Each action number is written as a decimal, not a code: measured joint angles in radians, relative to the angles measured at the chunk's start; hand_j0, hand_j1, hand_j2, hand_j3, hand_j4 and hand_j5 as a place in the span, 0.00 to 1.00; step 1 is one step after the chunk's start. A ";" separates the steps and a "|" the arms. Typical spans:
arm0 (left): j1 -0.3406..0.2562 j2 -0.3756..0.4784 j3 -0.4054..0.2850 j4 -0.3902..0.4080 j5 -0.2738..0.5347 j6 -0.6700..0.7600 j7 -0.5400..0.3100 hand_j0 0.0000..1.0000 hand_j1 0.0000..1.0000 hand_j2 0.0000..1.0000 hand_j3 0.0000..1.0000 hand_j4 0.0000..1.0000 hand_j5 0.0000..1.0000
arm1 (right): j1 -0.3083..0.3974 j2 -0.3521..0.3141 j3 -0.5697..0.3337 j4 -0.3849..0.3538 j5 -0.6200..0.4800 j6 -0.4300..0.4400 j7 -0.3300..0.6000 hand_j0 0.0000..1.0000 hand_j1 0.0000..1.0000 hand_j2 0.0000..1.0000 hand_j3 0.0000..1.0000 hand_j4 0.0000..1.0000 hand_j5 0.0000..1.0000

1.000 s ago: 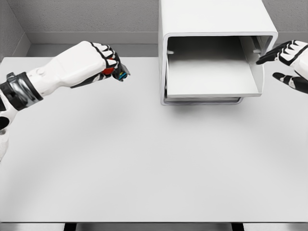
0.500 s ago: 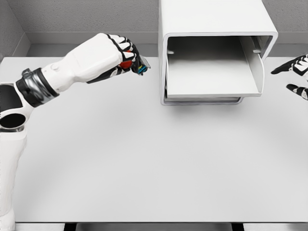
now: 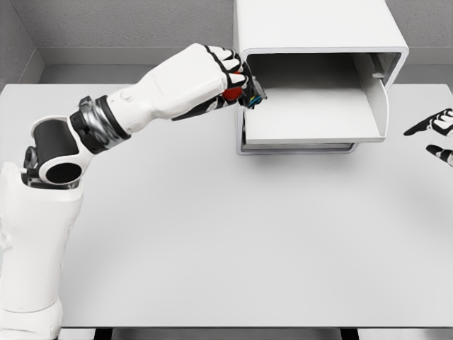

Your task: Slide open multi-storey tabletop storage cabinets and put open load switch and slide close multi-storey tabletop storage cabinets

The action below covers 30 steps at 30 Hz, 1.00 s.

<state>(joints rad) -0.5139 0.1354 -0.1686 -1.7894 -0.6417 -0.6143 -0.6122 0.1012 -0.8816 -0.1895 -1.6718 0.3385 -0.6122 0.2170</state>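
White and boxy, the storage cabinet [image 3: 318, 28] stands at the far side of the grey table [image 3: 226, 241], right of the middle, with its upper drawer [image 3: 311, 113] slid out toward the near side. A second tray edge shows just under it. The left hand [image 3: 212, 78] has its arm stretched from the near left across the table, and its fingers are curled tight around the load switch [image 3: 248, 94], a small part with red and blue showing between the fingertips. The switch sits at the left side of the open drawer, about midway along it, above its rim, and whether it touches the wall cannot be told. The right hand [image 3: 435, 131] shows at the right edge, well apart from the cabinet, fingers spread and holding nothing
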 measured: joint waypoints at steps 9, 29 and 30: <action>-0.048 -0.102 -0.055 0.054 -0.080 0.000 0.000 0.36 0.36 0.36 0.36 0.36 0.36 | 0.058 0.011 0.006 -0.013 0.024 0.000 -0.003 0.65 0.65 0.65 0.65 0.65 0.65; -0.135 -0.135 -0.172 0.240 -0.165 0.000 0.000 0.36 0.36 0.36 0.36 0.36 0.36 | 0.103 0.061 0.077 -0.089 0.019 0.000 -0.011 0.68 0.68 0.68 0.68 0.68 0.68; -0.138 -0.135 -0.176 0.244 -0.166 0.000 0.000 0.36 0.36 0.36 0.36 0.36 0.36 | 0.104 0.067 0.077 -0.090 0.019 0.000 -0.010 0.68 0.68 0.68 0.68 0.68 0.68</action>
<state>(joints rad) -0.6519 0.0001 -0.3442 -1.5450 -0.8081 -0.6143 -0.6120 0.2056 -0.8143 -0.1125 -1.7617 0.3572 -0.6121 0.2066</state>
